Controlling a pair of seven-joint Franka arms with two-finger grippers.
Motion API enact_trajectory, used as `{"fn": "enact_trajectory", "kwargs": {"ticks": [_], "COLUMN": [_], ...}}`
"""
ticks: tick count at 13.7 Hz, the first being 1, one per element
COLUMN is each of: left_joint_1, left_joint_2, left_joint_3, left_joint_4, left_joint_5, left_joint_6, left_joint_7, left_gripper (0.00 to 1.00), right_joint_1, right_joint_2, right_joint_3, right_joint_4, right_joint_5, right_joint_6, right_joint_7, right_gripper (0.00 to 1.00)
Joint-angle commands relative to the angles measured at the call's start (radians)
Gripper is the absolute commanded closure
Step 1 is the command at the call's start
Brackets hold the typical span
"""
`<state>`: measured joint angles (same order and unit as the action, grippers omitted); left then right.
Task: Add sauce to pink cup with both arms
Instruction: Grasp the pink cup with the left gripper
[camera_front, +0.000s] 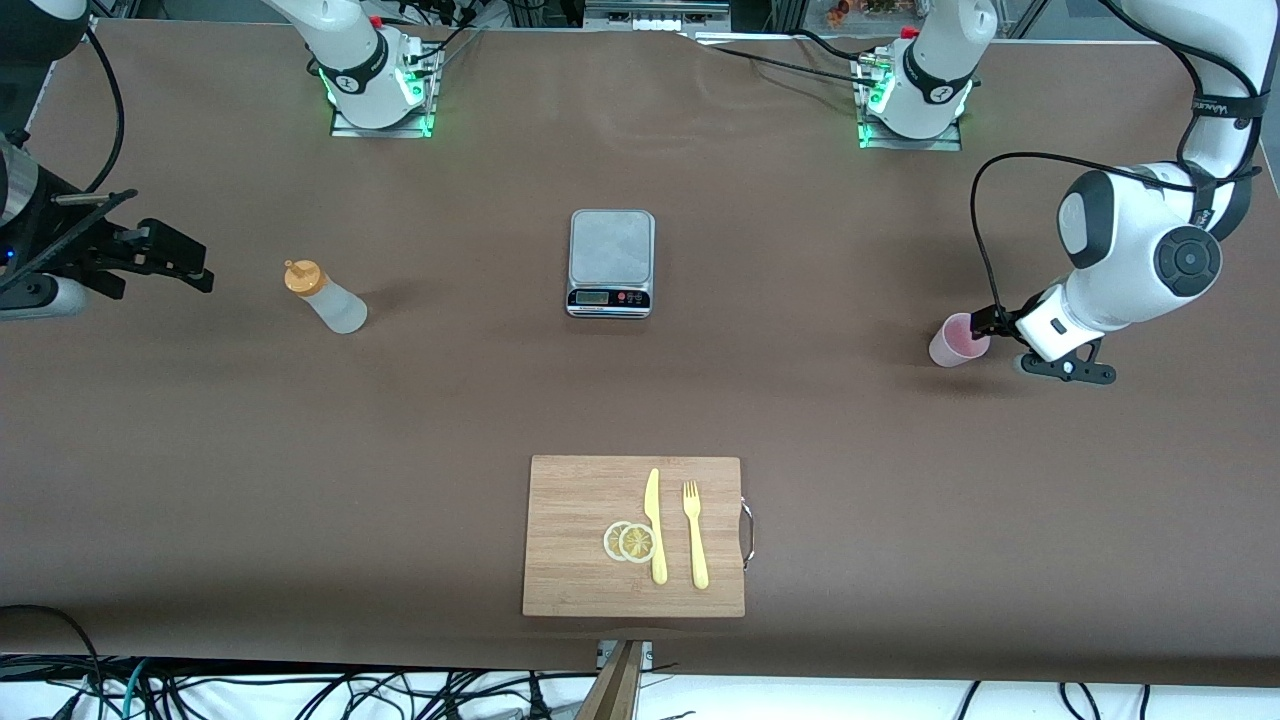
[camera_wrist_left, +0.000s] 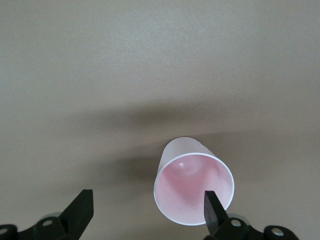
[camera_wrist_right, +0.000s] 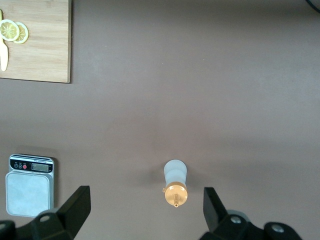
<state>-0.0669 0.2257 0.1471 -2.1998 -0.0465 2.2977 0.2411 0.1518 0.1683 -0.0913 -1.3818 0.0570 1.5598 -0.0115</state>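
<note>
The pink cup (camera_front: 958, 340) stands upright toward the left arm's end of the table. My left gripper (camera_front: 985, 325) is low beside it, open. In the left wrist view the cup (camera_wrist_left: 192, 187) sits off to one side of the open gripper (camera_wrist_left: 147, 210). One fingertip (camera_wrist_left: 213, 209) overlaps its rim and nothing is held. The sauce bottle (camera_front: 325, 297), whitish with an orange cap, stands upright toward the right arm's end. My right gripper (camera_front: 195, 268) hangs open beside it, apart from it. In the right wrist view the bottle (camera_wrist_right: 175, 182) shows ahead of the open gripper (camera_wrist_right: 146, 207).
A grey kitchen scale (camera_front: 611, 262) sits mid-table, also seen in the right wrist view (camera_wrist_right: 29, 185). A wooden cutting board (camera_front: 570, 500) nearer the front camera carries two lemon slices (camera_front: 630, 541), a yellow knife (camera_front: 655, 525) and a yellow fork (camera_front: 694, 533).
</note>
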Motion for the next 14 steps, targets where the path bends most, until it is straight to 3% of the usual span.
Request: {"fn": "enact_trajectory", "kwargs": {"ticks": [1, 11, 12, 14], "left_joint_1": [0.009, 0.007, 0.007, 0.007], "left_joint_2": [-0.006, 0.049, 0.052, 0.054], "left_joint_3": [0.003, 0.003, 0.003, 0.003], "left_joint_4": [-0.031, -0.044, -0.044, -0.043], "left_joint_5": [-0.029, -0.084, -0.084, -0.084], "left_joint_6": [0.045, 0.117, 0.117, 0.117], "left_joint_7": [0.026, 0.026, 0.026, 0.026], "left_gripper": [0.04, 0.07, 0.11, 0.37], "right_joint_1": [0.006, -0.009, -0.012, -0.032], "right_joint_2": [-0.007, -0.006, -0.003, -0.001], "right_joint_3": [-0.001, -0.011, -0.011, -0.011], "right_joint_4": [0.013, 0.01, 0.01, 0.01], "right_joint_5": [-0.019, -0.017, -0.017, -0.013], "right_joint_6": [-0.009, -0.014, -0.006, -0.004], "right_joint_7": [0.001, 0.004, 0.004, 0.004], "right_gripper": [0.0, 0.0, 0.0, 0.0]}}
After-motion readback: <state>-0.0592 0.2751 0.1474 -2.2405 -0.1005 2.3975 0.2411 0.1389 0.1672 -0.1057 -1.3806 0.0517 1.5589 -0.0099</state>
